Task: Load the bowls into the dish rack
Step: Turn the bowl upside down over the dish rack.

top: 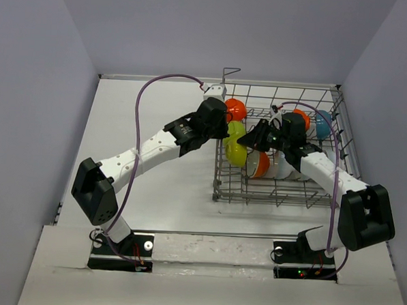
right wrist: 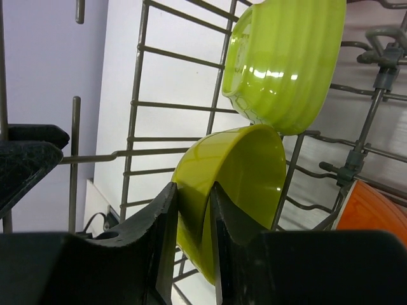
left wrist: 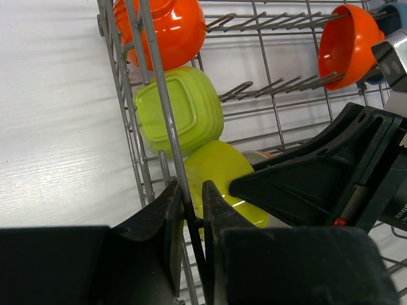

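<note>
The dish rack (top: 276, 194) stands right of centre, with several bowls on edge among its tines. My left gripper (top: 221, 123) is at the rack's left wall, shut on one wire of its rim (left wrist: 162, 95); the left gripper (left wrist: 192, 204) has that wire between its jaws. My right gripper (top: 248, 138) reaches in from the right and is shut on the wall of a round yellow-green bowl (right wrist: 245, 168), one jaw inside and one outside. Just past that bowl (left wrist: 219, 168) a ribbed, squarish yellow-green bowl (left wrist: 181, 108) leans on the tines.
Also in the rack are an orange-red bowl (top: 235, 108) at the back left, another (top: 259, 163) near the front, a white one (top: 284, 168), and orange-red (top: 301, 117) and blue (top: 323, 121) bowls at the back right. A raised handle (top: 229, 72) stands at the far corner.
</note>
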`<state>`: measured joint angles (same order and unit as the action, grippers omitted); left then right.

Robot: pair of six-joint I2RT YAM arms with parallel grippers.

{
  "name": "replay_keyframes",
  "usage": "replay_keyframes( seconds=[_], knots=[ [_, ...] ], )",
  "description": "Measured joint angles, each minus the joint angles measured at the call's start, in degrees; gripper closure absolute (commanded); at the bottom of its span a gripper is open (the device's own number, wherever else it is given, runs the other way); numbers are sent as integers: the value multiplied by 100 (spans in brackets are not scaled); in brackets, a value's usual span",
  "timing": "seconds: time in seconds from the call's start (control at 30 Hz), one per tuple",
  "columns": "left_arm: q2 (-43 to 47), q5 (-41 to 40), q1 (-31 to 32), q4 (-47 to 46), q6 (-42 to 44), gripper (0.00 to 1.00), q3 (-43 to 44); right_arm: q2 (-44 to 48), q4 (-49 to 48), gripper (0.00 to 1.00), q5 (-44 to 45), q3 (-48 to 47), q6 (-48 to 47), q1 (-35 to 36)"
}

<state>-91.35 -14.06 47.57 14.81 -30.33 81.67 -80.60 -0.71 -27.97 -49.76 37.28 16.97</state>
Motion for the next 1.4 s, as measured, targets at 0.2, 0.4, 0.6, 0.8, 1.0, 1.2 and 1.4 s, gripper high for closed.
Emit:
replay_keyframes(
  seconds=[0.2,0.4,0.6,0.8,1.0,1.2,1.4],
  knots=[
    [0,2,0,11,2,100,9,-7,-61,72,177,0,0,0],
    [0,2,0,20,2,100,13,-15,-127,71,431,0,-2,-2],
    [-20,2,0,74,2,100,59,-7,-131,71,612,0,-11,-2],
    [-42,-7,7,118,7,100,96,20,-122,72,673,9,-98,-2],
    [-44,-13,11,118,7,100,96,39,-105,71,824,9,-168,63],
    [-44,-13,11,118,7,100,96,39,-125,71,1123,-13,-245,275],
    [-46,-13,11,118,7,100,96,26,-122,70,1373,-13,-262,376]
  ],
)
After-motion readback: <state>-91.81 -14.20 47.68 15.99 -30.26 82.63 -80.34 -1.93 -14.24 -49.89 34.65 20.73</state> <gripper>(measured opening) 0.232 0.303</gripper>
